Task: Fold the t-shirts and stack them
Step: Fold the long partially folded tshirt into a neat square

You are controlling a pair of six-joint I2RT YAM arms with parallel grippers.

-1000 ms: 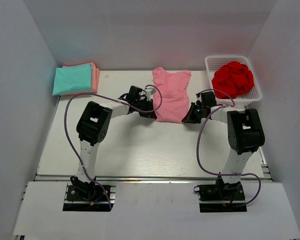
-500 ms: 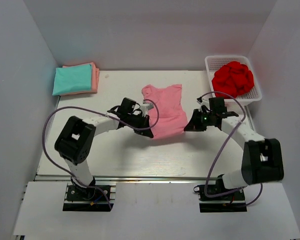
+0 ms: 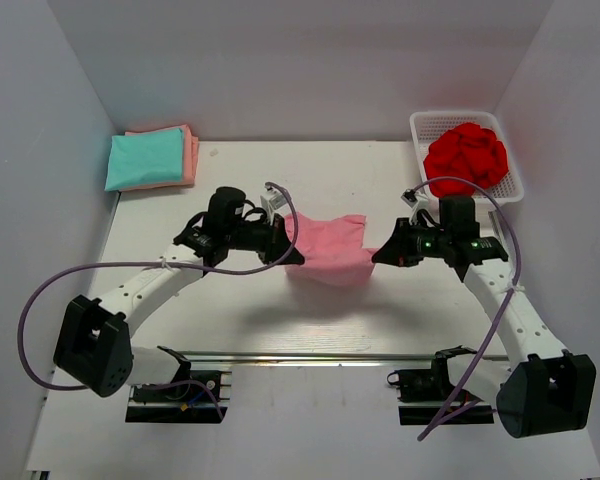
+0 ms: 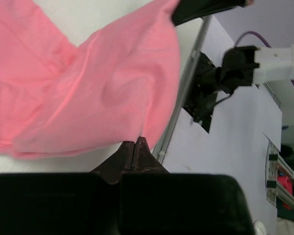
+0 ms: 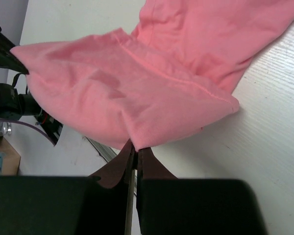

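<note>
The light pink t-shirt (image 3: 328, 252) hangs lifted over the middle of the table, held at both sides. My left gripper (image 3: 291, 256) is shut on its left edge; the pink cloth (image 4: 103, 88) fills the left wrist view above the gripper (image 4: 135, 143). My right gripper (image 3: 380, 252) is shut on its right edge; in the right wrist view the folded pink cloth (image 5: 152, 93) sags from the gripper (image 5: 136, 147). The far end of the shirt trails on the table. A folded teal t-shirt (image 3: 145, 158) lies on a salmon-orange one (image 3: 190, 150) at the far left corner.
A white mesh basket (image 3: 515, 180) at the far right holds a bundle of red cloth (image 3: 465, 158). The white table (image 3: 280, 310) has a metal rail along its near edge. White walls close in on both sides and the back.
Both arms have pulled back toward the near edge and lifted, drawing the pink shirt off the far part of the table; it has bunched shorter between the grippers.
</note>
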